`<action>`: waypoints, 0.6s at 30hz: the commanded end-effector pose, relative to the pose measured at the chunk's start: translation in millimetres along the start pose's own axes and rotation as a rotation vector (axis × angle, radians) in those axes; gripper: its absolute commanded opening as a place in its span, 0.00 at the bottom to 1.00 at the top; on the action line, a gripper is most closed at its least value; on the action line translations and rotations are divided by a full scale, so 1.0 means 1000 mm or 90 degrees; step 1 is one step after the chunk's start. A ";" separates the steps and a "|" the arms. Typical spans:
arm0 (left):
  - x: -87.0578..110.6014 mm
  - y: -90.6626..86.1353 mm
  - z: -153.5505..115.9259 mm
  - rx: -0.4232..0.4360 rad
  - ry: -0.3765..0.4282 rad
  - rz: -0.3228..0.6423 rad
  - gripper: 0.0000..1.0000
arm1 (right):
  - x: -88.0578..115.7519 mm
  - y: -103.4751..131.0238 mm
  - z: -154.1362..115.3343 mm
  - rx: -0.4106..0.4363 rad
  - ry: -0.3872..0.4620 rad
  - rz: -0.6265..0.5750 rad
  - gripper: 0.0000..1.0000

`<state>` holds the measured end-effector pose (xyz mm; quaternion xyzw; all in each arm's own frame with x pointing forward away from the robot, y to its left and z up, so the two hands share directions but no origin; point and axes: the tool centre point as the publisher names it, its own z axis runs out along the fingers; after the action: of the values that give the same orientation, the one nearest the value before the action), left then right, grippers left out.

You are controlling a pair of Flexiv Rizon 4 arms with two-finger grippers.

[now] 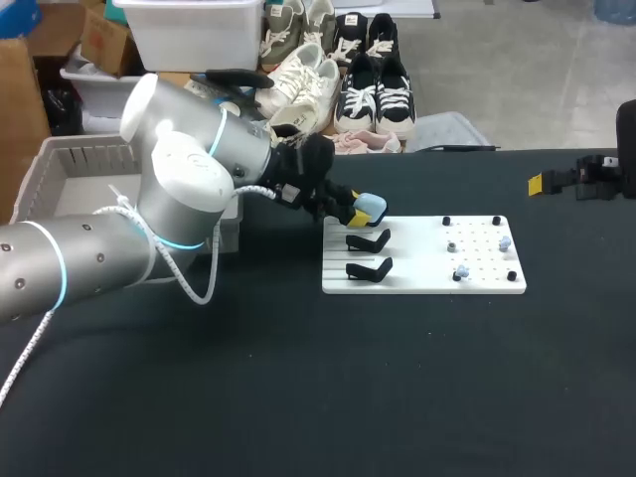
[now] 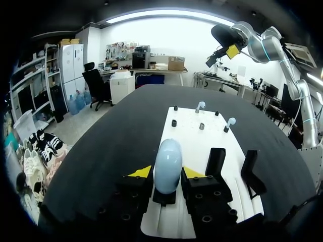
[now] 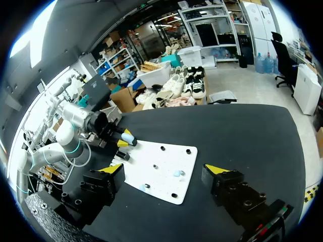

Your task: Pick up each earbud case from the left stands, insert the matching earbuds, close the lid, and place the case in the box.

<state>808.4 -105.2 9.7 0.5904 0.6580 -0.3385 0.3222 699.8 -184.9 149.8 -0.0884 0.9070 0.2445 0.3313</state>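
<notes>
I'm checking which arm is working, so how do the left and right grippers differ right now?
The left gripper is closed on the pale blue earbud case; the right gripper holds nothing and is wide open. The left gripper is at the stands on the white board; the right gripper hangs off the board, toward the right of the table. Both are yellow-tipped.

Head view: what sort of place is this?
Most likely a robotics lab workbench: a black table bears a white fixture plate with black stands, and the left gripper holds a pale blue earbud case there.
</notes>
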 end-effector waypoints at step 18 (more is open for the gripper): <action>-0.007 -0.005 -0.008 0.009 -0.007 -0.001 0.00 | 0.000 -0.001 0.000 -0.003 0.001 -0.001 1.00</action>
<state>806.7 -105.7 17.5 0.5904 0.6541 -0.3475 0.3207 699.8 -184.9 149.8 -0.0884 0.9070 0.2445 0.3313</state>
